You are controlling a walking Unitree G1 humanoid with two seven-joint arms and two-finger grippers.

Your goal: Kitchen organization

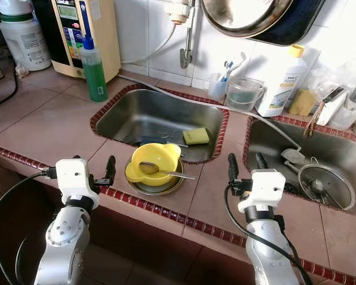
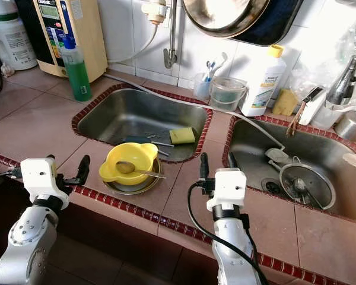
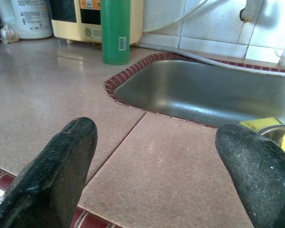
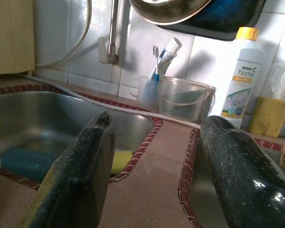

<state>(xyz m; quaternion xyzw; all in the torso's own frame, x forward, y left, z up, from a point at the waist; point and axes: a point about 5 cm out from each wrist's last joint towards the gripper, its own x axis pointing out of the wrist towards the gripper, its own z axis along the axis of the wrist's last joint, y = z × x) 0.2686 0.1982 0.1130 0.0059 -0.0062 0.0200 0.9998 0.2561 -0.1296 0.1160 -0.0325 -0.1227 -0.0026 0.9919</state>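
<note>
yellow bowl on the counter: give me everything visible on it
The yellow bowl looks like glossy plastic, round with squared lug handles at its rim. It stands upright on a metal plate, on the tiled counter at the front edge of the left sink. A metal spoon lies in it, its handle resting over the rim toward the robot's right. It sits between the left gripper and right gripper; neither touches it.

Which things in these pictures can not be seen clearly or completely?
- Plate under the yellow bowl, eye views: the bowl covers all but its rim.
- Pan on the wall: cut off by the top edge.
- White bottle label, right wrist view: small print too tiny to read.
- Blue object in the left sink, right wrist view: dark, partly behind the sink edge.
</note>
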